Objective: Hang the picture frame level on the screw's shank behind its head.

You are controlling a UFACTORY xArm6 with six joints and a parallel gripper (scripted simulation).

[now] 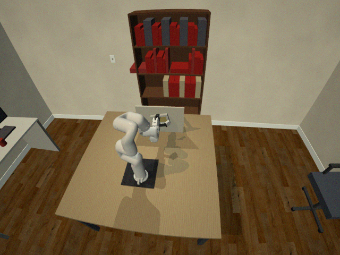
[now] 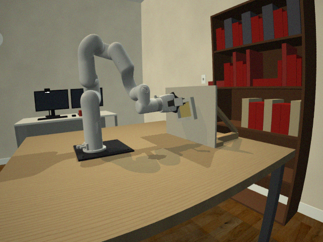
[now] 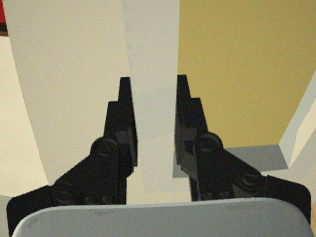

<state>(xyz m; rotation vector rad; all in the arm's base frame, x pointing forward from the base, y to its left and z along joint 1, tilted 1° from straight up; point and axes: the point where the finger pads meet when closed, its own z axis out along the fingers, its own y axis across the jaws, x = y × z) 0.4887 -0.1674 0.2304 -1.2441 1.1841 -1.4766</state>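
Observation:
The picture frame [image 1: 168,119] [image 2: 194,108] [image 3: 153,39] has pale grey bars around a yellow panel. My gripper [image 1: 159,120] [image 2: 180,103] [image 3: 154,95] is shut on one side bar of it, with a black finger on each side of the bar in the wrist view. The frame is held up off the table, in front of the upright pale board [image 1: 176,115] [image 2: 208,109] [image 3: 64,74], and looks slightly tilted in the exterior view. The screw is not visible in any view. I cannot tell whether the frame touches the board or the screw.
The board stands near the back edge of the wooden table [image 1: 192,197] [image 2: 156,203], with a wooden brace [image 2: 227,119] behind it. A bookshelf [image 1: 169,10] [image 2: 309,104] stands beyond the table. My arm's base is on a black plate [image 1: 151,175] [image 2: 117,148].

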